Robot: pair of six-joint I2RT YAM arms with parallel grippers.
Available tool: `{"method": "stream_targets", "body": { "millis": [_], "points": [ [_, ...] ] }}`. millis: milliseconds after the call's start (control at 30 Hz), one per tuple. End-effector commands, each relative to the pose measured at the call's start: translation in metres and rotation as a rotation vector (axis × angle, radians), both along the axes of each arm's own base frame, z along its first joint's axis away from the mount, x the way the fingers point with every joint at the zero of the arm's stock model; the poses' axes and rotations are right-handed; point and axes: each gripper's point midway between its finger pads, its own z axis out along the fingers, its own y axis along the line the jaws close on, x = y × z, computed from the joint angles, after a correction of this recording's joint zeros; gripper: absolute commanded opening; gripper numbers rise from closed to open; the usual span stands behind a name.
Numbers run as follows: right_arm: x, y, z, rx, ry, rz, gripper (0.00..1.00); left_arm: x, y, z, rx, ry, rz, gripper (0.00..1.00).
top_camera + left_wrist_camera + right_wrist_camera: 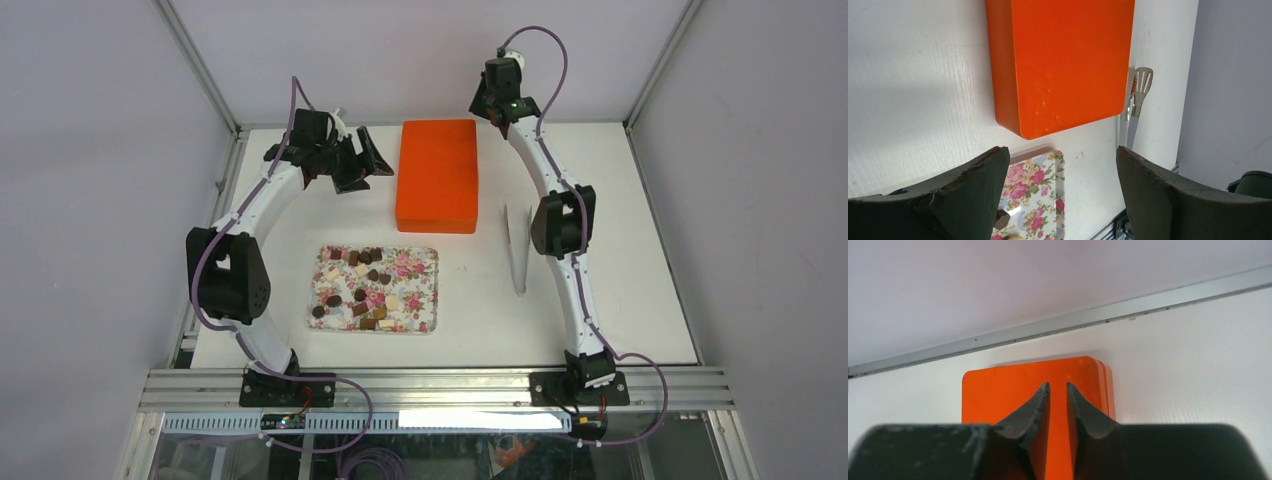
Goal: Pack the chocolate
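The chocolate [360, 285], several tiny dark, light brown and cream pieces, lies scattered on a floral tray [432, 290] in the near middle of the table. A closed orange box [437, 175] lies behind the tray. My left gripper [362, 165] is open and empty, just left of the box, above the table. In the left wrist view its jaws [1060, 152] frame the box [1068, 65], the tray corner [1043, 190] and one dark piece [1000, 220]. My right gripper [490, 100] hangs over the box's far right corner. Its jaws [1058, 385] are nearly together and hold nothing, with the box [998, 390] below.
Metal tongs [518, 250] lie on the table right of the box, by the right arm; they also show in the left wrist view [1138, 95]. Enclosure walls and a metal frame rail [1073, 320] border the table at the back and sides.
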Motion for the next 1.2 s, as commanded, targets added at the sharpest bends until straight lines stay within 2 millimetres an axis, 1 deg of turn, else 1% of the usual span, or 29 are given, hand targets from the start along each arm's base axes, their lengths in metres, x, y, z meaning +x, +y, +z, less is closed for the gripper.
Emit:
{"method": "stream_targets", "body": {
  "millis": [0, 67, 133, 200, 333, 400, 533, 600, 667, 800, 900, 967, 1033, 1100, 1167],
  "points": [
    [-0.016, -0.005, 0.046, -0.025, -0.040, 0.028, 0.31, -0.007, -0.002, 0.031, -0.028, -0.077, 0.002, 0.82],
    [-0.018, -0.009, 0.030, -0.015, 0.009, 0.043, 0.47, -0.010, -0.003, 0.029, -0.029, -0.066, 0.005, 0.82],
    [-0.018, -0.009, 0.021, 0.003, 0.040, 0.071, 0.55, -0.016, -0.008, 0.026, -0.037, -0.047, 0.002, 0.82],
    [-0.016, -0.010, 0.014, 0.012, 0.056, 0.092, 0.63, -0.026, -0.022, 0.022, -0.050, -0.017, -0.014, 0.81],
    [-0.014, -0.012, 0.004, 0.063, 0.083, 0.111, 0.67, -0.053, -0.048, 0.009, -0.056, 0.035, -0.047, 0.81],
    [-0.015, -0.013, -0.001, 0.072, 0.095, 0.115, 0.70, -0.060, -0.057, 0.001, -0.057, 0.054, -0.042, 0.81],
    [-0.022, -0.012, -0.019, 0.123, 0.164, 0.143, 0.77, -0.061, -0.060, -0.016, -0.083, 0.096, 0.012, 0.83],
    [-0.031, -0.013, -0.036, 0.167, 0.232, 0.159, 0.80, -0.058, -0.061, -0.024, -0.086, 0.108, 0.024, 0.83],
    [-0.040, -0.011, -0.048, 0.206, 0.276, 0.192, 0.81, -0.055, -0.062, -0.033, -0.081, 0.123, 0.027, 0.83],
    [-0.059, -0.005, -0.068, 0.235, 0.347, 0.252, 0.82, -0.049, -0.063, -0.048, -0.067, 0.147, 0.032, 0.83],
    [-0.070, -0.008, -0.082, 0.256, 0.400, 0.264, 0.80, -0.043, -0.064, -0.056, -0.057, 0.158, 0.039, 0.83],
    [-0.077, -0.012, -0.089, 0.261, 0.425, 0.254, 0.75, -0.039, -0.064, -0.063, -0.049, 0.173, 0.049, 0.82],
    [-0.084, -0.017, -0.093, 0.270, 0.440, 0.242, 0.66, -0.036, -0.064, -0.071, -0.047, 0.195, 0.052, 0.81],
    [-0.094, -0.020, -0.098, 0.284, 0.449, 0.234, 0.59, -0.033, -0.063, -0.076, -0.044, 0.209, 0.060, 0.80],
    [-0.106, -0.023, -0.102, 0.290, 0.466, 0.224, 0.51, -0.029, -0.059, -0.079, -0.043, 0.212, 0.069, 0.80]
  ]
}}
